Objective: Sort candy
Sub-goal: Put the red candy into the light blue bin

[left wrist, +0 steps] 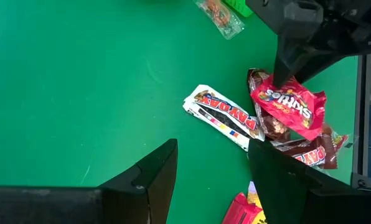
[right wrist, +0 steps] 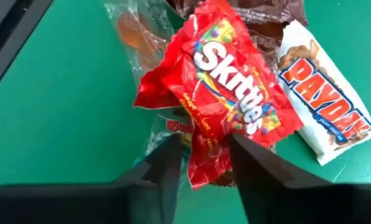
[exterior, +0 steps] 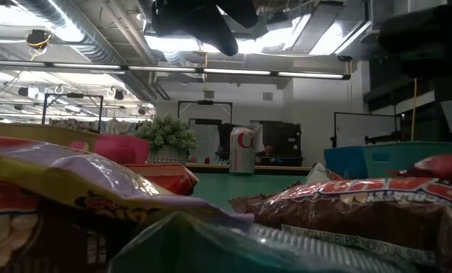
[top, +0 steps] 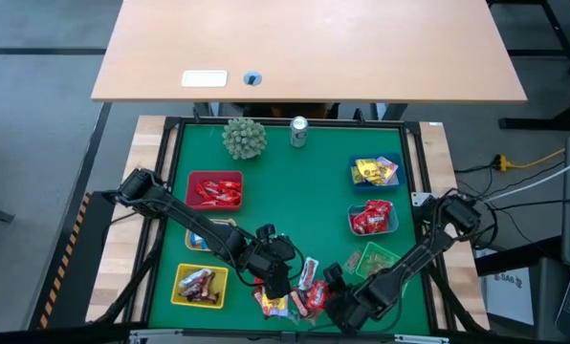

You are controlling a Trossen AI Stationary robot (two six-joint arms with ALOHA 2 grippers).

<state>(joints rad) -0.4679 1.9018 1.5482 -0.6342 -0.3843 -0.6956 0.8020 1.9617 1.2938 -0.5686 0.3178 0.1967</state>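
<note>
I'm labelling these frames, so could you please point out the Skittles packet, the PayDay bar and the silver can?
Skittles packet (right wrist: 232, 102): right wrist view, on the white lettering at its middle.
PayDay bar (left wrist: 226, 116): left wrist view, on the middle of the white wrapper.
Silver can (top: 298, 133): high view, on its top.

The left gripper (left wrist: 210, 180) hung open over green felt (left wrist: 79, 81); the right gripper (left wrist: 284, 73) was closing on a Skittles pack (left wrist: 290, 106) beside a PayDay (left wrist: 226, 117).

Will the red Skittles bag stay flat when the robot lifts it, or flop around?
The Skittles bag will probably flop: its wrapper is already crinkled and bent between the right gripper's fingers. It looks light, being small and thin. The shiny wrapper may be slippery, so it could slide out of a pinch on one edge.
</note>
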